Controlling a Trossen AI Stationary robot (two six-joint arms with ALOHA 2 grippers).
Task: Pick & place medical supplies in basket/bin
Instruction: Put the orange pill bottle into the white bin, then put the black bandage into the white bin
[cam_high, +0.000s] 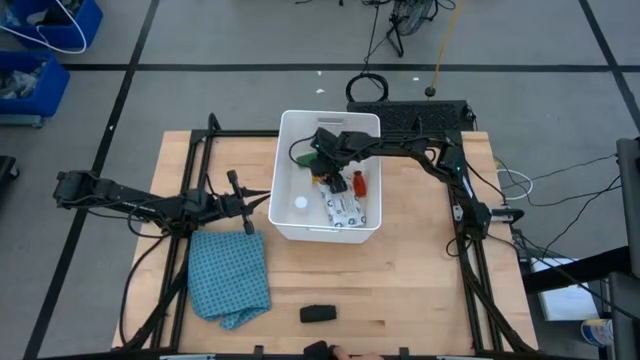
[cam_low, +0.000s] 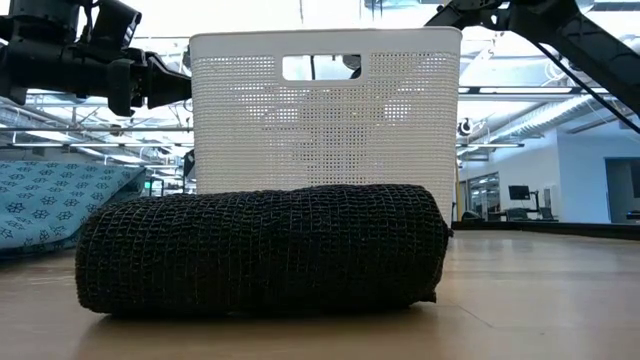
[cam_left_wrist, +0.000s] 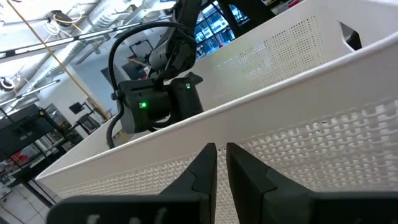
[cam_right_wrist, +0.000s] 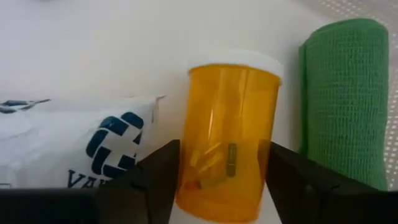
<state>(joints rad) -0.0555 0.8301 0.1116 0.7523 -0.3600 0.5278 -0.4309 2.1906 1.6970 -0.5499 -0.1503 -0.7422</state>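
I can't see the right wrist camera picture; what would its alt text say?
An orange pill bottle with a white cap sits between the two dark fingers of the right pincer, seen close up inside the white bin. Beside it lie a green bandage roll and a white printed packet.

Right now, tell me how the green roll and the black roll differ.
The green roll lies inside the bin, beside the pill bottle that the right claw straddles; the black roll lies out on the table, near its front edge, untouched. They differ in colour. Both are oblong rolls of woven wrap.
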